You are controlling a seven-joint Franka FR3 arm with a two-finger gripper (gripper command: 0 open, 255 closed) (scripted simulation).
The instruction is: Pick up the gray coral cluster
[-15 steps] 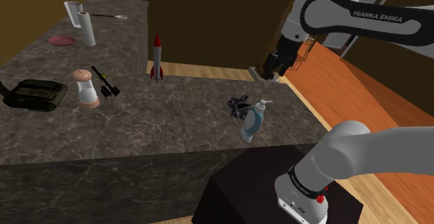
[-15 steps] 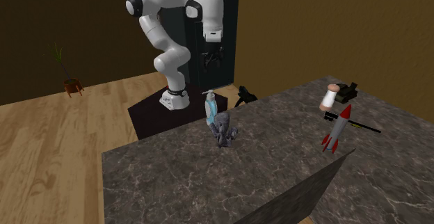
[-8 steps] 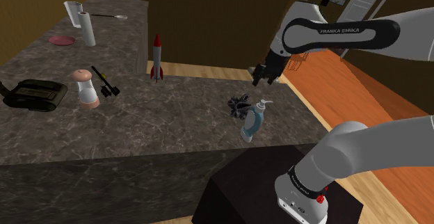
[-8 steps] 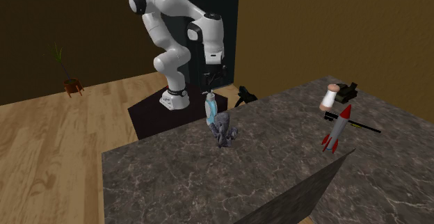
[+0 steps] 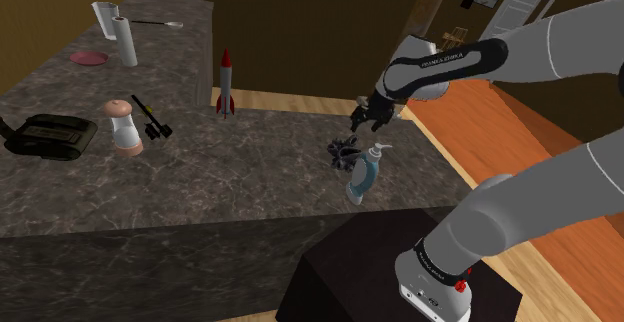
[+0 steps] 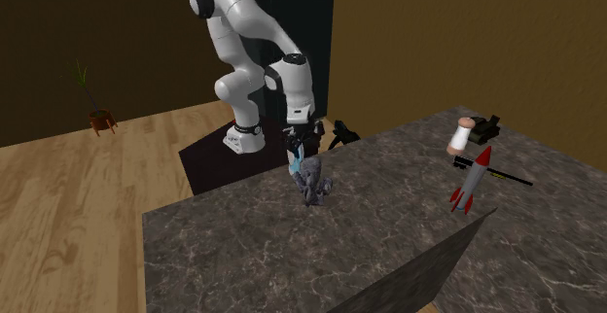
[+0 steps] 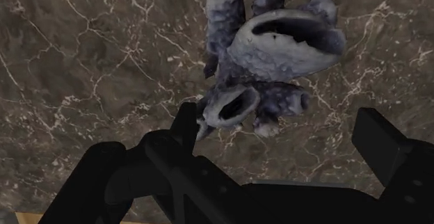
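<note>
A white robot arm reached from its dark box stand [image 5: 350, 270] over a dark marbled countertop [image 5: 230, 185]. Its black gripper [image 5: 364, 119] hung a little above the counter, near the edge closest to the stand, and pointed down toward the gray coral cluster [image 5: 343, 153]. The coral, a clump of stubby tubes with open mouths, sat on the counter just beside a pale blue pump bottle [image 5: 362, 177], which stood between it and the stand. In the second exterior view the gripper hung above the bottle, with the coral just in front.

In the wrist view the two black fingers [image 7: 379, 140] stood wide apart and held nothing. The coral lay on the marble just beyond the fingertips, and its lowest tube was close beside one finger; whether the two touched could not be told.

Further along the counter, a gray and red toy rocket [image 5: 226, 82] stood upright at the far edge. A pink-topped shaker [image 5: 125, 128] stood near a small black tool [image 5: 152, 118], and a dark flat bag [image 5: 48, 135] lay at the shoulder view's left. On a farther counter stood a white roll [image 5: 125, 42], with a pink plate [image 5: 90, 58] beside it
</note>
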